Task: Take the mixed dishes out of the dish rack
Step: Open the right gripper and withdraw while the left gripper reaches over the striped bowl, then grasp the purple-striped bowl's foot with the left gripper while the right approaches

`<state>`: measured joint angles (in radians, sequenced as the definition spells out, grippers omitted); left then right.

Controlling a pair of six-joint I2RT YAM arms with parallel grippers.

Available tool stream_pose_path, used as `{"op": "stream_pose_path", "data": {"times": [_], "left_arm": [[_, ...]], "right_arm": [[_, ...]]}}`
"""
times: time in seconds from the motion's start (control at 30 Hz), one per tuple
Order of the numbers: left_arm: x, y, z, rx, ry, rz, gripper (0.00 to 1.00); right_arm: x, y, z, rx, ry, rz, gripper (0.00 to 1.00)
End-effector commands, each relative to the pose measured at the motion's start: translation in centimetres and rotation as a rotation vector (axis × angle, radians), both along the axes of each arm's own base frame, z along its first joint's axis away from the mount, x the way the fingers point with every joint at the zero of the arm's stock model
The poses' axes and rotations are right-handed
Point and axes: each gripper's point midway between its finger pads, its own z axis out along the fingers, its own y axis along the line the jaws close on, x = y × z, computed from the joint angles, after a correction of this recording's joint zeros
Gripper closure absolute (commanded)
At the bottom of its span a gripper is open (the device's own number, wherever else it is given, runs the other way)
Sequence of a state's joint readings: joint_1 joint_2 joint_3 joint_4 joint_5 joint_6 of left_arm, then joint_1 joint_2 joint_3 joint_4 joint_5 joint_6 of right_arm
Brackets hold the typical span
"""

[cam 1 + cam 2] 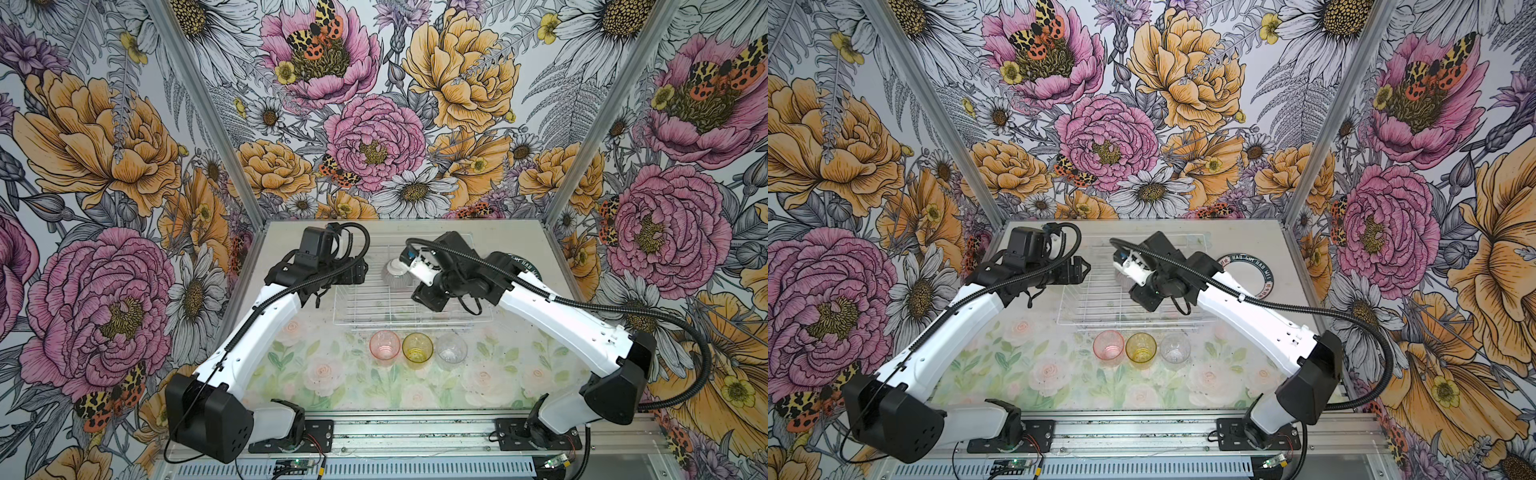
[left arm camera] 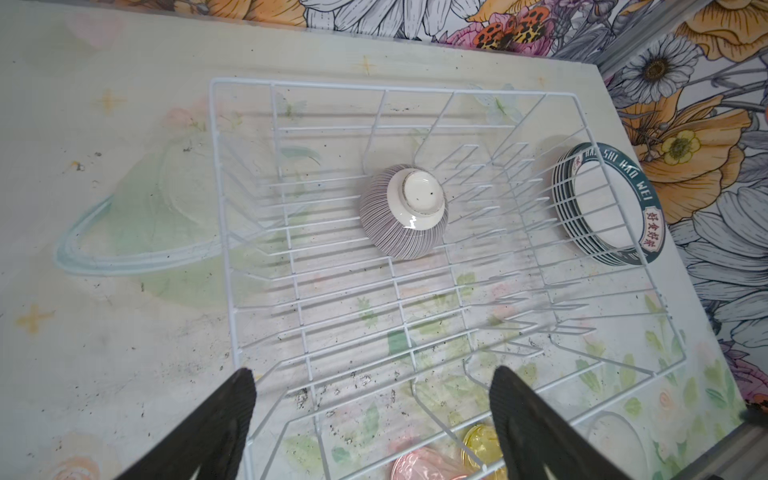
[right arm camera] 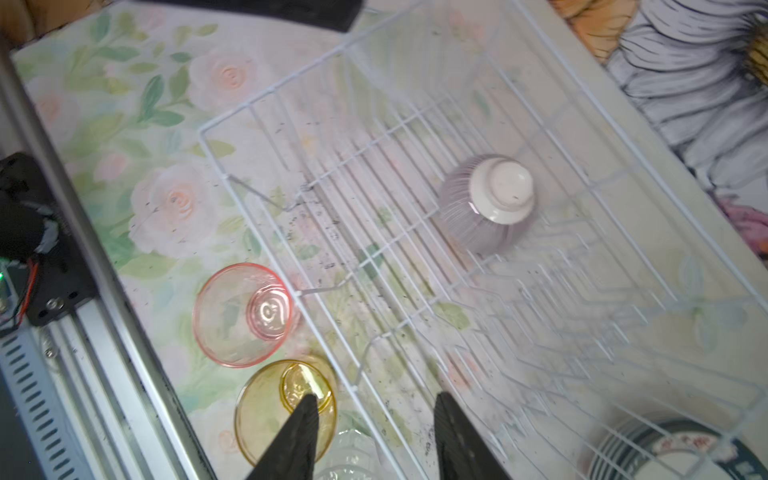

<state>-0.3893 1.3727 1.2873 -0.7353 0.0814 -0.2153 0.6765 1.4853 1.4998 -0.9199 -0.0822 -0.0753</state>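
The bowl (image 2: 403, 212) was the last dish in the rack (image 2: 224, 208). It sat upside down on the wires, toward 11 o'clock from the rack's middle in both top views, with its white foot up. The plates (image 1: 1246, 274) lay stacked on the bench (image 1: 316, 365) at the rack's 3 o'clock. The pink cup (image 1: 384, 347), yellow cup (image 1: 417, 348) and clear cup (image 1: 451, 348) stood in a row at its 6 o'clock.

My left fingers (image 2: 224, 424) were spread wide and empty above the rack's 9 o'clock edge. My right fingers (image 3: 299, 436) were also apart and held nothing.

I judged the bowl to be glazed ceramic: stiff, fairly heavy, slick and easy to chip. The raised foot looked like the surest hold, pinched across its width. The rounded striped wall seemed likely to squirt out of a squeeze.
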Motion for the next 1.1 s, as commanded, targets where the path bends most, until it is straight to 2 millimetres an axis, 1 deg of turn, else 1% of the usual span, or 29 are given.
{"op": "stream_pose_path", "data": {"times": [0.0, 0.07, 0.17, 0.23, 0.37, 0.57, 0.7, 0.97, 1.07], "left_arm": [[2.7, -1.8, -0.2, 0.126, -0.040, -0.016, 0.10], [4.2, -3.2, -1.2, 0.181, -0.019, -0.030, 0.10], [6.6, -4.6, -2.9, 0.270, 0.022, -0.031, 0.11], [8.1, -5.5, -5.1, 0.323, 0.067, -0.040, 0.12], [9.7, -7.6, -7.2, 0.374, 0.102, -0.064, 0.12], [10.7, -9.5, -9.9, 0.389, 0.169, -0.089, 0.12], [10.9, -10.1, -11.2, 0.402, 0.192, -0.103, 0.12], [11.2, -10.5, -12.7, 0.413, 0.218, -0.119, 0.17], [11.4, -10.6, -12.9, 0.414, 0.218, -0.120, 0.18]], "right_arm": [[2.8, -3.4, 0.0, 0.091, -0.015, -0.218, 0.52], [3.4, -4.6, -0.1, 0.134, -0.019, -0.260, 0.52], [4.0, -5.9, -0.3, 0.174, -0.026, -0.295, 0.52], [4.3, -6.8, -0.4, 0.184, -0.032, -0.320, 0.52], [4.7, -8.7, -0.5, 0.204, -0.045, -0.362, 0.52], [5.0, -10.4, -0.7, 0.246, -0.055, -0.397, 0.52], [5.2, -10.7, -0.8, 0.276, -0.057, -0.409, 0.52], [5.6, -10.7, -1.7, 0.306, -0.039, -0.410, 0.52], [5.7, -10.7, -1.9, 0.311, -0.032, -0.410, 0.52]]}}
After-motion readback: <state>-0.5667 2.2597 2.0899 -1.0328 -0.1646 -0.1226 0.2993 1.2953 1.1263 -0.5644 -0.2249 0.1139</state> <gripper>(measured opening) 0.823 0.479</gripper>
